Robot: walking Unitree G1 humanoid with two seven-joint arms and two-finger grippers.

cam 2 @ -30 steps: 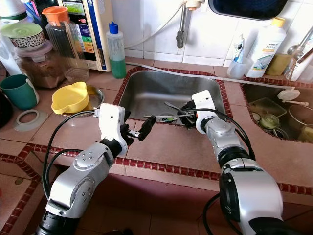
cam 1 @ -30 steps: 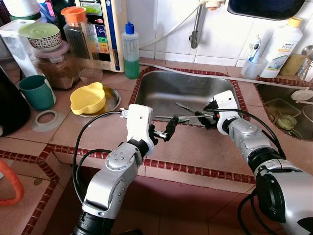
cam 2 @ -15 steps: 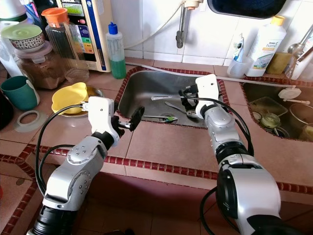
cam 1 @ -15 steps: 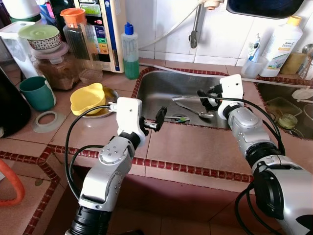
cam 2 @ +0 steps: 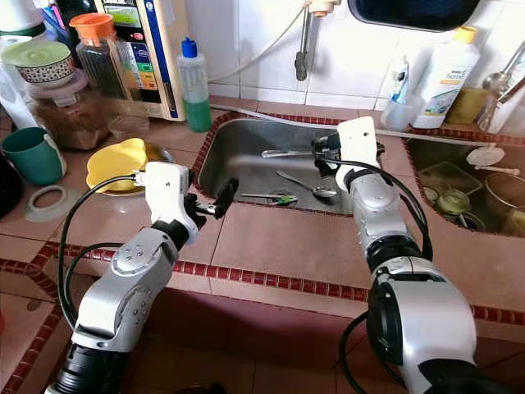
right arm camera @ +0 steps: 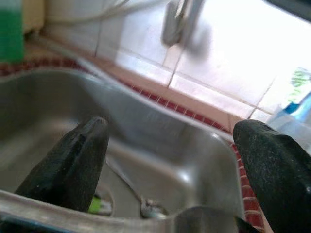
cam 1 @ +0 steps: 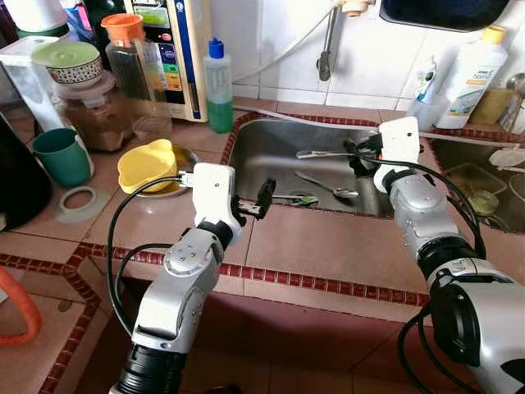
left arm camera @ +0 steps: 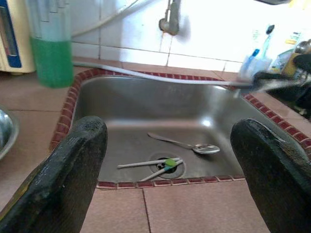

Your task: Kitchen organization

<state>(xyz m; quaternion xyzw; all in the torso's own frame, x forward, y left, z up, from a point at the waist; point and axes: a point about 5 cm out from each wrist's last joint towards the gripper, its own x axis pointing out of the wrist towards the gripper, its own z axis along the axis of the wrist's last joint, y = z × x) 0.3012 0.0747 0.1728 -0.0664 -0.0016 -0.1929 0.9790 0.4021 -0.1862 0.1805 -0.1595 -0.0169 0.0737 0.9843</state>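
Right gripper (cam 1: 358, 151) clamping utensil (cam 1: 321, 153) above sink (cam 1: 271, 139), left gripper (cam 1: 256, 199) spread wide

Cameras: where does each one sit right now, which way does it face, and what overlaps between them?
Left eye view: on the head, looking forward and down at the sink; both silver arms show, the right gripper holding a utensil.
Right eye view: the stereo twin, same scene.
Left wrist view: on the left wrist, looking along its open fingers into the sink at a spoon.
Right wrist view: on the right wrist, facing the sink's back wall and faucet; fingers frame it.
Shared: sink, spoon, green-tipped utensils.
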